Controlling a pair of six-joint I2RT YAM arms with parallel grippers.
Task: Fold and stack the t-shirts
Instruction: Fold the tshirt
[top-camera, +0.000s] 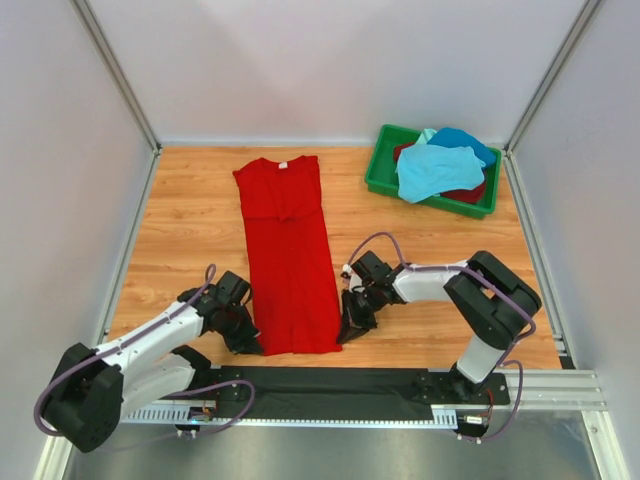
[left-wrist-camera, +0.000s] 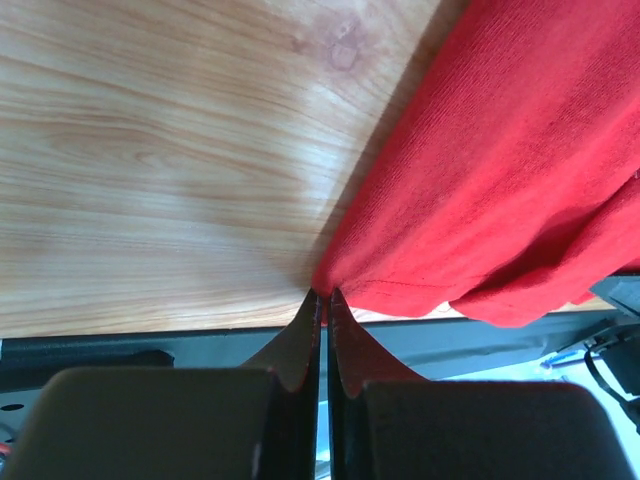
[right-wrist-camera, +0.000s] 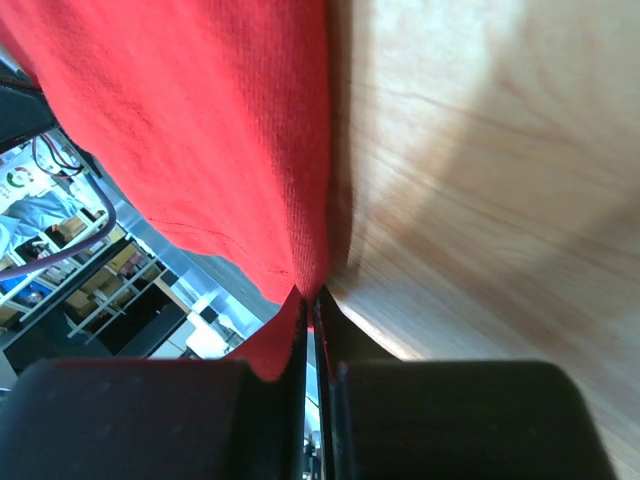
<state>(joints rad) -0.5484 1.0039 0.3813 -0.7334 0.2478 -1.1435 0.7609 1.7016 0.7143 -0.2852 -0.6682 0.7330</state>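
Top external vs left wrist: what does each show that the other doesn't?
Only top external: the whole bright red cloth t-shirt laid out as a long strip with its collar at the far end. It also shows the right tool at the shirt's near right corner, and the green plastic bin far right with a light turquoise t-shirt on top.
Only left wrist: the left tool seen close up, pinched shut on the shirt's hem corner.
Both: the red shirt's near left corner, the left tool and the wooden table.

green bin: far-right corner of counter | counter: light wood grain | black strip: along counter's near edge | white walls: three sides | metal rail: near right
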